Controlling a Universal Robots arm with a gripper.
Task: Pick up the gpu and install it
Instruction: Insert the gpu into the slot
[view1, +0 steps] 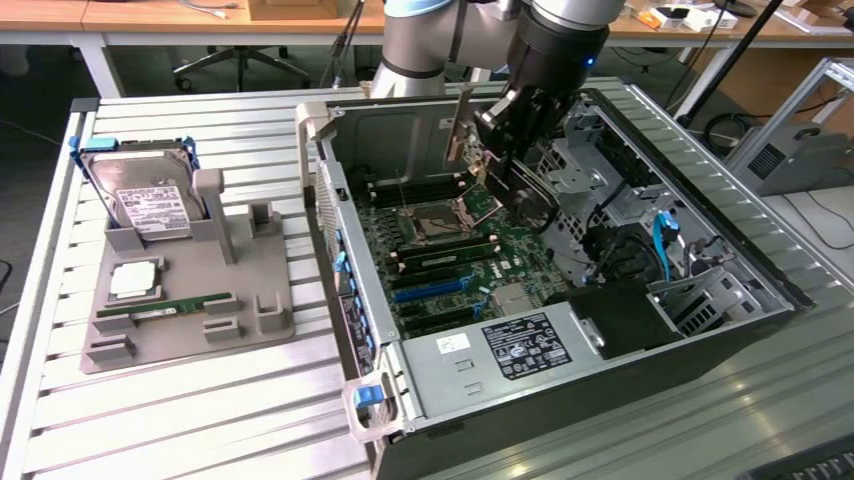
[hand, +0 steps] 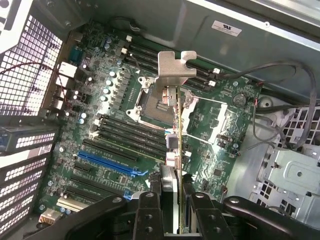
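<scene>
My gripper (view1: 518, 120) hangs inside the open computer case (view1: 350, 230), shut on the gpu (view1: 515, 192). The gpu is a thin black card, held on edge above the motherboard (view1: 447, 262). In the wrist view the gpu (hand: 178, 145) appears edge-on between my gripper's (hand: 178, 192) two black fingers, with its silvery bracket (hand: 175, 67) at the far end over the CPU socket (hand: 159, 100). The card floats above the board, clear of the slots. The blue expansion slot (hand: 111, 162) lies off to one side of the card's edge.
On the exterior view's left, a grey fixture (view1: 200, 300) holds a hard drive (view1: 144, 200), a CPU chip (view1: 135, 281) and a green memory stick (view1: 167, 305). Inside the case are a power supply (view1: 501, 350), drive cages (view1: 707, 295) and loose cables (hand: 300, 100).
</scene>
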